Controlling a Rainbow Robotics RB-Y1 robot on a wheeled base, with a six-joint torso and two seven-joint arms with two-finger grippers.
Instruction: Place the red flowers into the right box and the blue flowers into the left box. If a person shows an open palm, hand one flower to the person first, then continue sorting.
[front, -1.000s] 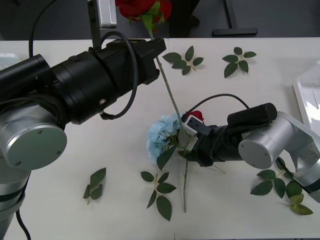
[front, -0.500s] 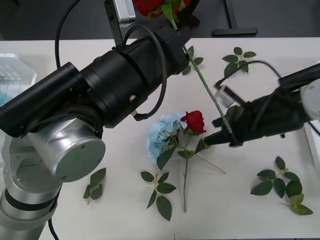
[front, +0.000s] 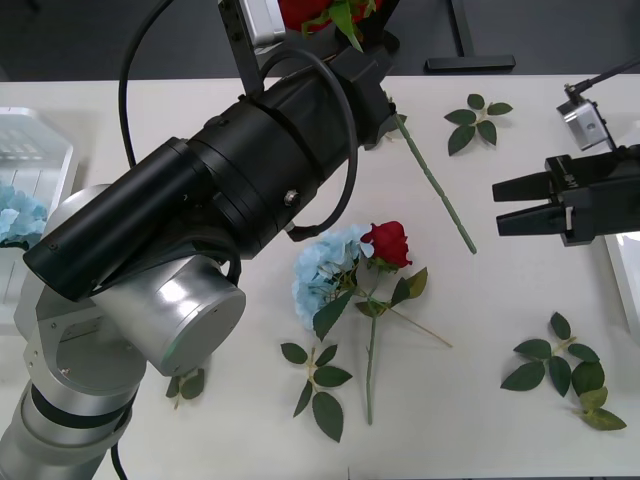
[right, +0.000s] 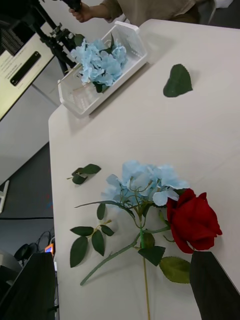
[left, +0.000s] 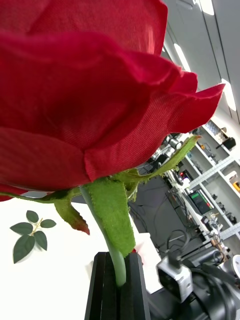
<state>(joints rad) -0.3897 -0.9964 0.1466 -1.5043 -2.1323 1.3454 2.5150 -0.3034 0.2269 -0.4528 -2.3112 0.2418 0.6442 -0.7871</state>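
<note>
The left gripper (front: 365, 75) is clamped on a rose (front: 325, 12) stem, the head raised past the bench's (front: 520, 420) far edge. The right gripper (front: 505, 204) hovers open near the right edge. Another rose (front: 387, 244) and a blue flower (front: 322, 272) lie mid-bench, touching.

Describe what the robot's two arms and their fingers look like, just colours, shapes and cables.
Both arms are thick round black segments joined by brushed-silver cylindrical joints. A black cable loops around the left arm's forearm, which ends at the left gripper with flat black fingers. A small silver camera block sits on each wrist. The right gripper has tapering black fingers, with a thin black cable above.
</note>
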